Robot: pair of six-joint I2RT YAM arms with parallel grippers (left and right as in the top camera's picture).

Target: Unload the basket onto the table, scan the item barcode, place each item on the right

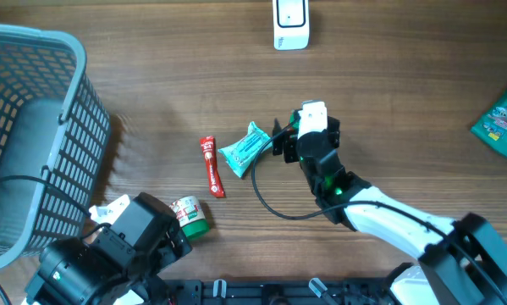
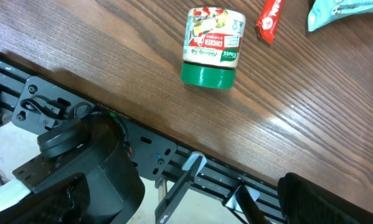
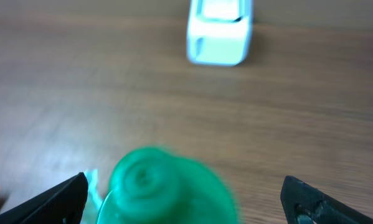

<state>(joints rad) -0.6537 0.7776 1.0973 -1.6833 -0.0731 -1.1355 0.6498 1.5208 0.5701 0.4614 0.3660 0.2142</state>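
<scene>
The white barcode scanner (image 1: 289, 24) stands at the table's far edge and shows ahead in the right wrist view (image 3: 218, 31). My right gripper (image 1: 308, 127) points toward it, open. Between its spread fingers (image 3: 74, 190) sits a blurred round green thing (image 3: 164, 190), with a gap to each finger. From overhead, a green-topped item lies at that gripper's tip. A teal packet (image 1: 243, 150) and a red stick pack (image 1: 212, 166) lie just left of it. My left gripper (image 1: 143, 237) is open beside a green-lidded jar (image 2: 211, 46), near the front edge.
A grey mesh basket (image 1: 41, 127) fills the left side. Another teal package (image 1: 505, 123) lies at the right edge. A black cable (image 1: 274, 207) loops from the right gripper over its arm. The black front rail (image 2: 174, 149) runs below the left gripper.
</scene>
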